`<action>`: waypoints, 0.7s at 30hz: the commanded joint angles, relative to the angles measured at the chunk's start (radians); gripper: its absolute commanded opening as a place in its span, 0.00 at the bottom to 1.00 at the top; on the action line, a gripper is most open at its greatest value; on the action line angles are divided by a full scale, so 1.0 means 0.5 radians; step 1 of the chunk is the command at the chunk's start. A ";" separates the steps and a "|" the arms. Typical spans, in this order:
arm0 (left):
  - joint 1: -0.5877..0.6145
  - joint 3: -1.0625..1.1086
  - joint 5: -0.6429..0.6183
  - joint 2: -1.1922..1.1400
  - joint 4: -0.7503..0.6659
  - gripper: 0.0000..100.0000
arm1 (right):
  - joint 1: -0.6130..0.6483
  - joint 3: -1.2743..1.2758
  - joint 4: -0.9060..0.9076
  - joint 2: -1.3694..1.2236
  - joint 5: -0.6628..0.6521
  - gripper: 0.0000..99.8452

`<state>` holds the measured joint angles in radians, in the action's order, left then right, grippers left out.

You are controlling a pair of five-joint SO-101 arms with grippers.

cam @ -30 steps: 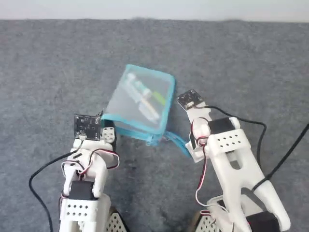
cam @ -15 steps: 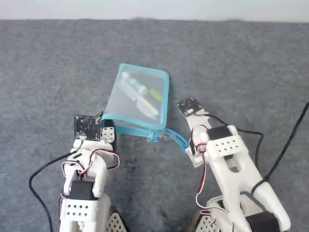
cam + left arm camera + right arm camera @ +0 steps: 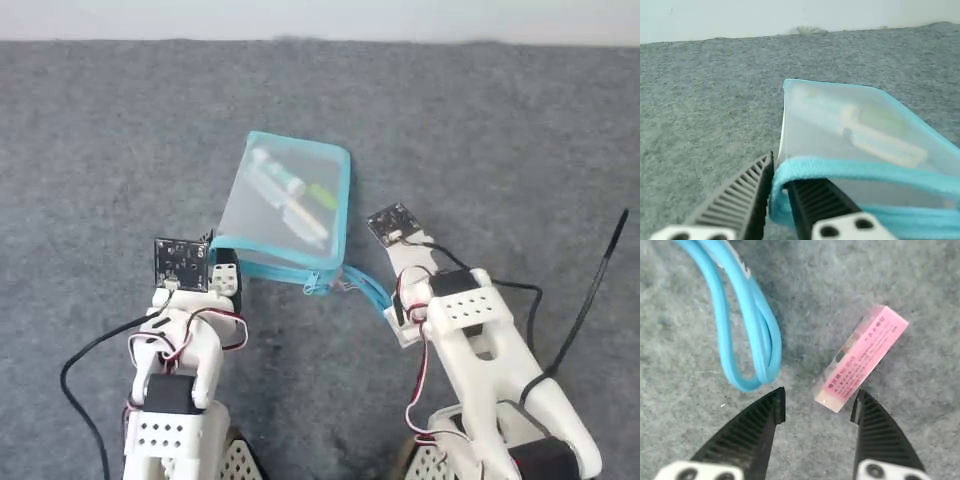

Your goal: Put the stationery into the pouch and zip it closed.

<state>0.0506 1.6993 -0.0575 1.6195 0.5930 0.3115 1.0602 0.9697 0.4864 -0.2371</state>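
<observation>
A translucent pouch with teal trim lies on the grey carpet, several pieces of stationery showing through it. My left gripper is shut on the teal edge at the pouch's near left corner; the high view has this gripper at that corner too. My right gripper is open and points down at the carpet. A pink eraser lies there, its near end between the fingertips. The pouch's teal strap loop lies just beside the eraser and trails from the zipper end.
Grey carpet covers the whole table, with bare room beyond and to both sides of the pouch. The right arm stands over the strap's end. Black cables trail beside the arms.
The pouch has swung and slid a little to the left. My right arm has drawn back toward the near edge. The left arm holds its place.
</observation>
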 commanded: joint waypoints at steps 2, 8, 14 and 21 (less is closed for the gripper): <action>-0.018 -0.017 -0.021 0.040 -0.083 0.01 | -0.020 -0.003 -0.078 0.066 0.077 0.22; -0.015 -0.017 -0.021 0.040 -0.080 0.01 | -0.023 0.028 -0.155 0.066 0.089 0.22; -0.012 -0.017 -0.021 0.040 -0.080 0.01 | -0.072 0.092 -0.269 0.066 0.089 0.22; -0.018 -0.017 -0.021 0.040 -0.080 0.01 | -0.250 0.092 -0.296 0.066 0.092 0.22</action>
<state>0.0506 1.6993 -0.0575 1.6195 0.5930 0.2117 1.1124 0.8362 0.4864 -0.2033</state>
